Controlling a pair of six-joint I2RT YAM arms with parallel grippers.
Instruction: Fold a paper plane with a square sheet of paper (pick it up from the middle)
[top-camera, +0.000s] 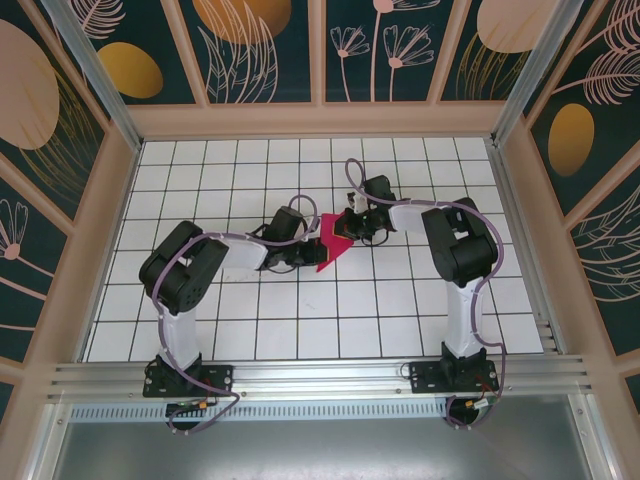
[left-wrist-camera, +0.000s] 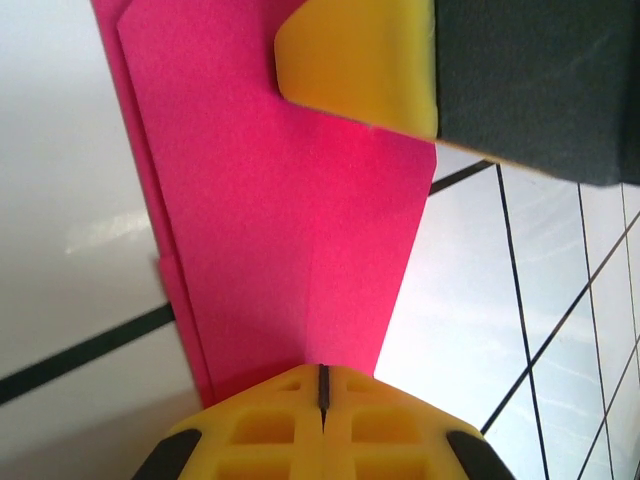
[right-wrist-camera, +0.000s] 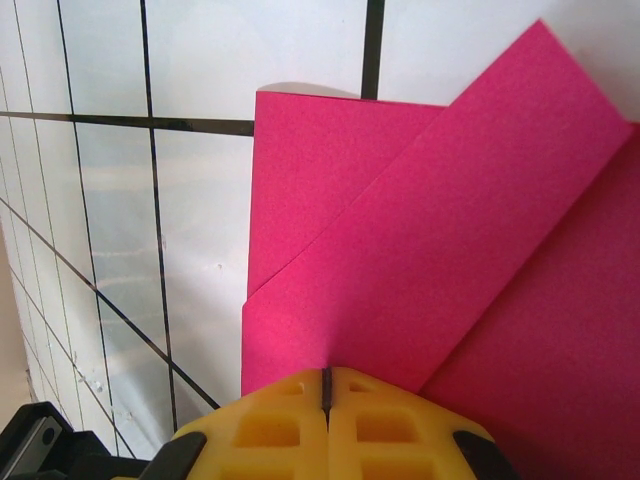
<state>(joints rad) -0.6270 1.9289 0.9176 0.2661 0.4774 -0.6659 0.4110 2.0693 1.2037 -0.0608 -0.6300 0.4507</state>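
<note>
The square sheet of paper (top-camera: 328, 247) is magenta-pink and folded into a smaller creased shape with layered flaps. It is held over the middle of the white grid table (top-camera: 250, 330). My left gripper (top-camera: 309, 244) is shut on its left edge and my right gripper (top-camera: 350, 226) is shut on its right edge. In the left wrist view the paper (left-wrist-camera: 290, 220) runs up from my shut left gripper (left-wrist-camera: 323, 386) to a yellow fingertip (left-wrist-camera: 355, 62) of the right gripper. In the right wrist view overlapping flaps of the paper (right-wrist-camera: 430, 230) rise from my shut right gripper (right-wrist-camera: 326, 384).
Wooden-framed walls with dark floral panels (top-camera: 265, 50) enclose the table on three sides. An aluminium rail (top-camera: 320, 378) runs along the near edge with both arm bases bolted to it. Grid tiles lie bare on all sides of the paper.
</note>
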